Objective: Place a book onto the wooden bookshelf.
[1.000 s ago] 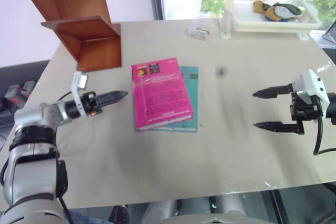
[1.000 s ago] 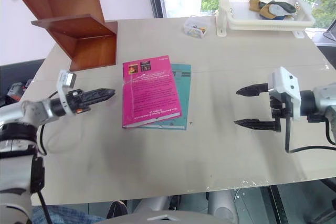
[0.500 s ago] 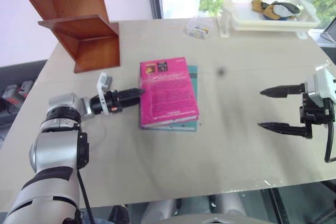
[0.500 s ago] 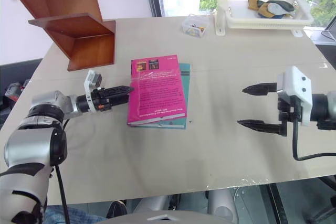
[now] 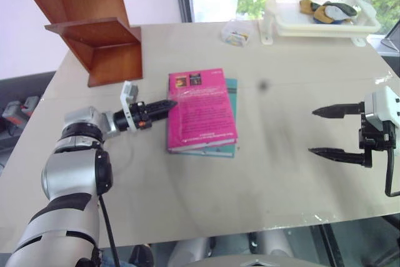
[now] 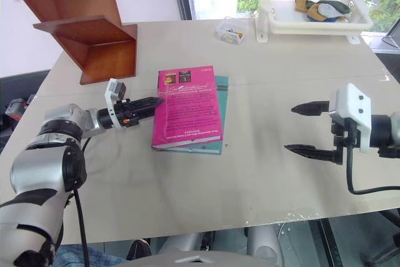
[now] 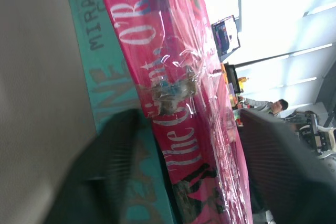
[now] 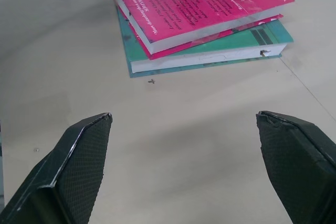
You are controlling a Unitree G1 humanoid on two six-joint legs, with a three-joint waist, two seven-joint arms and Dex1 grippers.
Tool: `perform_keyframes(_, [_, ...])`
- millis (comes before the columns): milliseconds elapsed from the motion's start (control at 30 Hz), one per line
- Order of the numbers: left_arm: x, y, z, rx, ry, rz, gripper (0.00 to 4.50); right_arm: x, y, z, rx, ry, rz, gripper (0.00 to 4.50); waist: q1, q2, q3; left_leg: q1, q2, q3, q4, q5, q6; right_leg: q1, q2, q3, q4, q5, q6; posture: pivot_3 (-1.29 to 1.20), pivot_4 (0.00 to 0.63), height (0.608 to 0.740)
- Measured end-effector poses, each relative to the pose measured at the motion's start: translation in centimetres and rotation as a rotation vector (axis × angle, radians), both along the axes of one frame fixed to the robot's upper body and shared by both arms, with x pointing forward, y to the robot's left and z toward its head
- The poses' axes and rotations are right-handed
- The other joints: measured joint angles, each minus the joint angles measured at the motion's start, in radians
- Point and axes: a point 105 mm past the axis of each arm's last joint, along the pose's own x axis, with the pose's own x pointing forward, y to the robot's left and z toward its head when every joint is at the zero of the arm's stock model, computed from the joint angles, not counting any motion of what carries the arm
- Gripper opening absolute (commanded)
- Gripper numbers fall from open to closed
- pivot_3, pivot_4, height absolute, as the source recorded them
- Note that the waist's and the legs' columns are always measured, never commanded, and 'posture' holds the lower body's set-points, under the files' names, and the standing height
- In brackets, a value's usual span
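The pink book [image 5: 201, 109] lies flat in the middle of the table, on top of a thinner teal book [image 5: 233, 95]. My left gripper [image 5: 167, 104] reaches in level from the left, its fingers still partly open around the pink book's spine edge. In the left wrist view one finger [image 7: 113, 166] sits at the lower side of the pink spine [image 7: 178, 82] and the other lies over the cover. The wooden bookshelf [image 5: 106, 42] stands at the far left corner. My right gripper [image 5: 312, 131] hovers open to the right of the books, holding nothing.
A white basket [image 5: 312, 28] with some cloth items stands at the far right by the window. A small clear container [image 5: 236, 33] sits to its left. Bare tabletop [image 5: 275, 110] lies between the books and my right gripper.
My left gripper has slid right up to the pink book's left edge, and its fingers are closing on that edge. The right gripper has stayed where it was.
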Motion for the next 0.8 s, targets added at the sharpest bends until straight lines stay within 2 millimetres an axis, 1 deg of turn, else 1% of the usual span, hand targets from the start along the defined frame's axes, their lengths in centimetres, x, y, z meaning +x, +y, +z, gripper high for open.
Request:
perform_keyframes(100, [0.0,0.0,0.1,-0.01,0.0,0.001,0.77,0.0,0.1,-0.3,-0.005,0.009,0.005,4.5,0.0,0.0,0.0,0.0,0.0,0.0,0.0,0.0,0.0,0.0,0.0,0.0,0.0,0.0,0.0,0.0,0.15,0.74])
perform_keyframes(400, [-0.1,1.2,0.7,-0.015,-0.018,0.034,0.74,0.3,0.3,-0.6,-0.012,0.006,0.022,4.5,-0.001,0.0,0.0,0.0,0.0,0.0,0.0,0.0,0.0,0.0,0.0,0.0,0.0,0.0,0.0,0.0,0.15,0.74])
perform_keyframes(600, [-0.3,2.1,1.7,-0.022,-0.054,0.041,0.74,0.4,0.6,0.1,0.04,0.008,0.034,4.5,-0.002,-0.001,0.0,0.0,0.0,0.0,0.0,0.0,0.0,0.0,0.0,0.0,0.0,0.0,0.0,0.0,0.15,0.74])
perform_keyframes(633, [-0.4,2.1,2.0,-0.026,-0.067,0.035,0.74,0.5,0.7,0.3,0.055,0.006,0.035,4.5,-0.001,-0.001,0.0,0.0,0.0,0.0,0.0,0.0,0.0,0.0,0.0,0.0,0.0,0.0,0.0,0.0,0.15,0.74])
perform_keyframes(733, [-0.3,2.0,4.0,-0.04,-0.136,0.003,0.74,0.5,0.8,0.5,0.082,0.011,0.032,4.5,0.001,-0.002,0.001,-0.001,0.0,-0.001,0.001,0.0,0.0,0.0,0.0,-0.001,0.0,0.0,0.0,0.0,0.15,0.74])
perform_keyframes(800, [-0.3,1.9,6.3,-0.042,-0.215,-0.032,0.74,0.7,0.6,0.6,0.096,0.012,0.022,4.5,-0.001,-0.003,0.002,-0.001,0.0,-0.001,0.001,0.0,0.0,0.0,-0.001,-0.001,0.0,0.0,0.0,0.0,0.15,0.74])
